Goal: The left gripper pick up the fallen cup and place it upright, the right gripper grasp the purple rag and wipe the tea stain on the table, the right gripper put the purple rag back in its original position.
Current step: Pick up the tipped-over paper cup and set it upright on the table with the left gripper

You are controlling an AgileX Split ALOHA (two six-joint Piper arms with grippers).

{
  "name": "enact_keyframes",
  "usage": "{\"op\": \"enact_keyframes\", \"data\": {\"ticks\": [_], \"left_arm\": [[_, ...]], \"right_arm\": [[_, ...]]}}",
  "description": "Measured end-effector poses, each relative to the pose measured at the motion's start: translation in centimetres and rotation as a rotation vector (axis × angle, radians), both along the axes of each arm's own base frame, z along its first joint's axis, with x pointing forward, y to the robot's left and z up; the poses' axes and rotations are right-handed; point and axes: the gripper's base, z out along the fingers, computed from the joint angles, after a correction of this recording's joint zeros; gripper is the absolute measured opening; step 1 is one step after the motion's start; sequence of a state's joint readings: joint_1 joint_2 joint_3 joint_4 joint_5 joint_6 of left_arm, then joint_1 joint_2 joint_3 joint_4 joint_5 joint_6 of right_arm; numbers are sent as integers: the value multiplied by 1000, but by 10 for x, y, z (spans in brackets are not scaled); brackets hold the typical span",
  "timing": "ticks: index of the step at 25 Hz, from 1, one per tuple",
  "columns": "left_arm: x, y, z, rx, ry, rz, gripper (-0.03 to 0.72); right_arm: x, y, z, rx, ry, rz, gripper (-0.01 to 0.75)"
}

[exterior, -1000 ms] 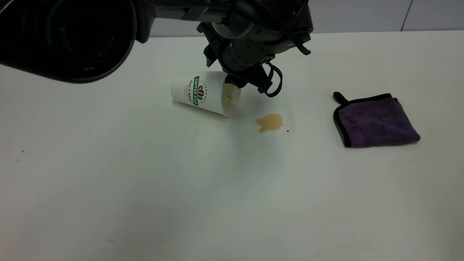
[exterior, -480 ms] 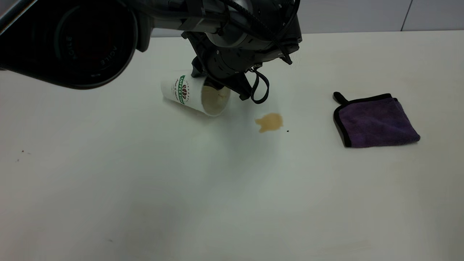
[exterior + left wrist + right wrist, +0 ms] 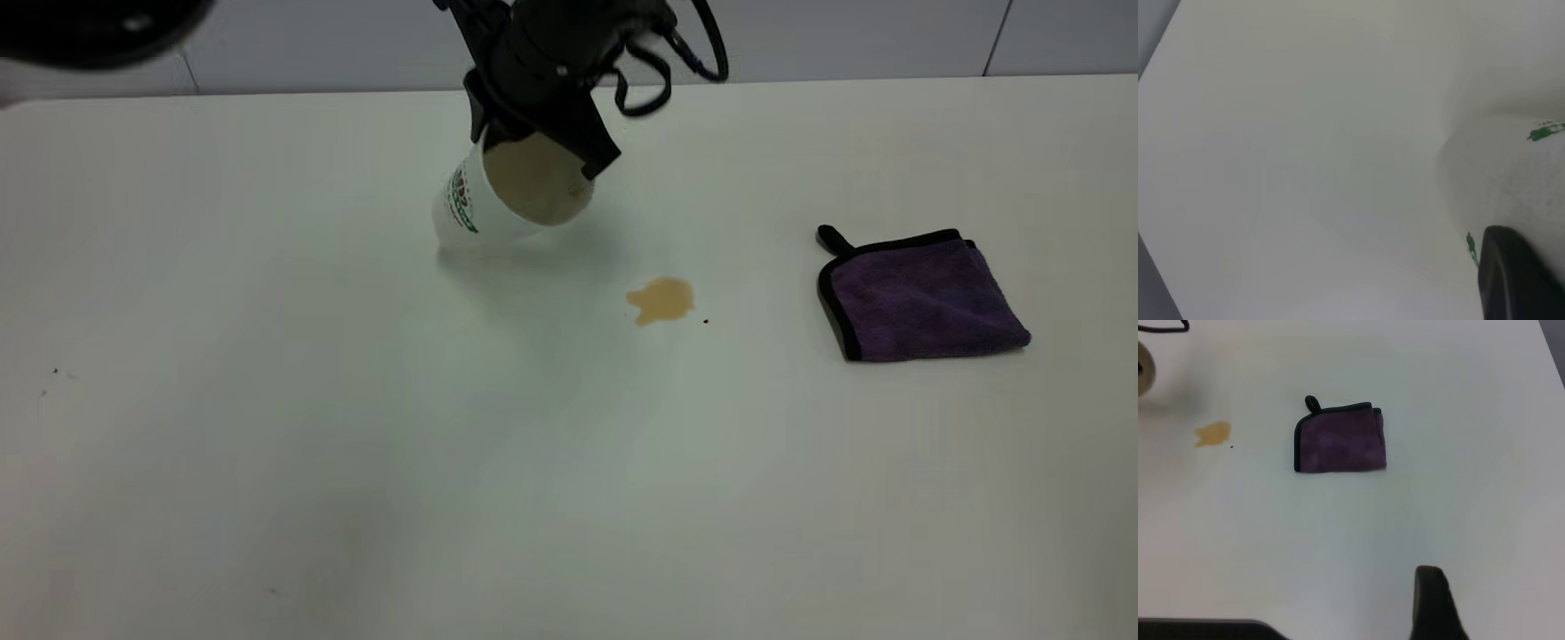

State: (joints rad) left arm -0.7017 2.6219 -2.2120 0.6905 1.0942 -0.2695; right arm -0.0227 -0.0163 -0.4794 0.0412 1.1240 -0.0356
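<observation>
My left gripper (image 3: 540, 151) is shut on the rim of the cup (image 3: 467, 209), one finger inside the cup and one outside. The white cup with its green band is tilted steeply, its brown-stained inside facing the camera and its base low by the table (image 3: 356, 444). In the left wrist view the cup's wall (image 3: 1511, 180) sits against a black finger (image 3: 1515, 273). The tea stain (image 3: 661, 300) lies to the right of the cup. Further right, the purple rag (image 3: 920, 298) lies folded. My right gripper (image 3: 1435, 607) is high above the table, well short of the rag (image 3: 1341, 440).
A tiny black speck (image 3: 706, 321) sits just right of the stain. A few dark specks (image 3: 55, 371) mark the table's left side. The table's back edge meets a grey wall (image 3: 845, 36). The stain (image 3: 1212, 434) and the cup's rim (image 3: 1145, 367) show in the right wrist view.
The cup lay on its side a second ago. My left gripper has swung its mouth end up and back, tipping it towards upright. The left arm's big joint has mostly left the exterior view.
</observation>
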Motion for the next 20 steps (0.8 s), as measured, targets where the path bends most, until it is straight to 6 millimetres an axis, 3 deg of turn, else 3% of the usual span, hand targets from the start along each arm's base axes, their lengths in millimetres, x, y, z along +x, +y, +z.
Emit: {"op": "enact_keyframes", "data": {"ticks": [5,8,15,20], "left_arm": [[14,33,60,-192,89,20,-26],[21,57,78,-321,188,6,-26],[43,119,75,-616,399,3,-26],[57,157,59,-701,432,43,-26]], "right_arm": [[0,0,0,-1,0,0,499],[0,0,0,0,0,1,499],[0,0,0,1,0,2,499],[0,0,0,2,0,1,499]]}}
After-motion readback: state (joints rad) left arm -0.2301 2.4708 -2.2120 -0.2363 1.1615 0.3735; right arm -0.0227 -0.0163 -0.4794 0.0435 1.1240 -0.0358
